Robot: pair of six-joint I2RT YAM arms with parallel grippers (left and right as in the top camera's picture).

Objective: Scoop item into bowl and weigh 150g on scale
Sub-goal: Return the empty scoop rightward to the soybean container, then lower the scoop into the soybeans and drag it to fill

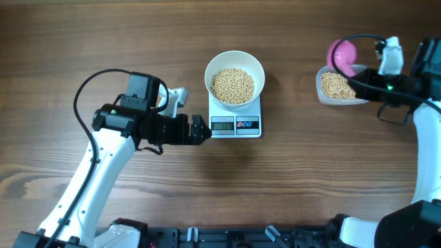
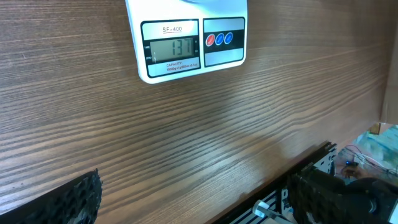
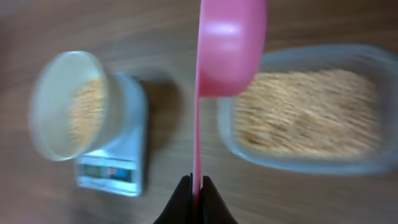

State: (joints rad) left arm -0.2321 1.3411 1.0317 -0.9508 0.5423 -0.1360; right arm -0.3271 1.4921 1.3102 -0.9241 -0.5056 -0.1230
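While the right gripper (image 3: pixel 194 190) is clamped shut on the handle of the pink scoop (image 3: pixel 230 43) at the clear container (image 1: pixel 320 89) of soybeans (image 3: pixel 311 118), the white bowl (image 1: pixel 235 65) on the scale (image 1: pixel 236 126) lies well apart at its 9 o'clock, with the empty, wide-open left gripper (image 1: pixel 204 131) just beside the scale.

Robotics lab bench, wood-grain table (image 1: pixel 289 186), left arm (image 1: pixel 93 176), right arm (image 1: pixel 428 158), black frame rail (image 1: pixel 227 238) at its edge

Beans (image 1: pixel 232 85) in bowl (image 1: pixel 235 59) (white) atop scale (image 1: pixel 236 126)
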